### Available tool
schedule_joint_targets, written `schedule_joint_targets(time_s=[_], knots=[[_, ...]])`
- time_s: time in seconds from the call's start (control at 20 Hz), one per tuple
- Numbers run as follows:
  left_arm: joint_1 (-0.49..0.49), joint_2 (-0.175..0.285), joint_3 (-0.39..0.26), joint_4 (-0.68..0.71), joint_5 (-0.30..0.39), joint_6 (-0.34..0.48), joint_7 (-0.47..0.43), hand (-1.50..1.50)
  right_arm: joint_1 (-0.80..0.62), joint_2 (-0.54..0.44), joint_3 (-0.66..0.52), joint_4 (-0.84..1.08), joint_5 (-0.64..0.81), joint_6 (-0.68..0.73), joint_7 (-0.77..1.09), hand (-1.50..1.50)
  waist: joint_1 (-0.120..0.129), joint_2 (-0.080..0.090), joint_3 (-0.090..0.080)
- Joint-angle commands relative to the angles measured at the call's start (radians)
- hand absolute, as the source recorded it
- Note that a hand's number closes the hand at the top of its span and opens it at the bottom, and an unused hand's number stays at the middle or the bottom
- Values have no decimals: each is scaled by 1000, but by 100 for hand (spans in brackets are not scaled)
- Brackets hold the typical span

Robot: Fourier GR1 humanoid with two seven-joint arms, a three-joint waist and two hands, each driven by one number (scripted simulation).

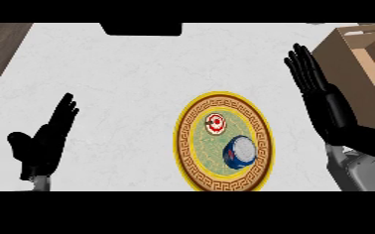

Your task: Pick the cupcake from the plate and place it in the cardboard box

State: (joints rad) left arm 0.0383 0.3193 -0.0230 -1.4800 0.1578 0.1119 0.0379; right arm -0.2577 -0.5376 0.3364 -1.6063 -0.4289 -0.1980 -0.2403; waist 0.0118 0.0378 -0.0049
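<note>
- The cupcake is small, with a white top and a red mark. It sits on the upper left part of the plate, untouched by either hand.
- The round plate has a green centre, a brown band with a gold key pattern and a yellow rim. It lies on the white surface.
- A blue round container lies on the plate just beside the cupcake. Its white and red marking is too small to read.
- A brown cardboard box stands at the upper right edge, partly cut off.
- The left hand is at the lower left, fingers straight and released, holding nothing.
- The right hand is between plate and box, fingers straight and released, holding nothing.
</note>
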Motion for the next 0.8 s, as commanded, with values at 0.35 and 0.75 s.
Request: schedule_joint_targets(time_s=[0.35,0.75], knots=[[-187,90,-129,-87,-133,-135,-111,0,-128,-297,-76,-64,186,-39,253,-150,-48,-45,0],[-222,93,-109,-108,-129,-178,-87,0,-20,-321,-27,-112,390,41,27,-150,-17,-40,5]])
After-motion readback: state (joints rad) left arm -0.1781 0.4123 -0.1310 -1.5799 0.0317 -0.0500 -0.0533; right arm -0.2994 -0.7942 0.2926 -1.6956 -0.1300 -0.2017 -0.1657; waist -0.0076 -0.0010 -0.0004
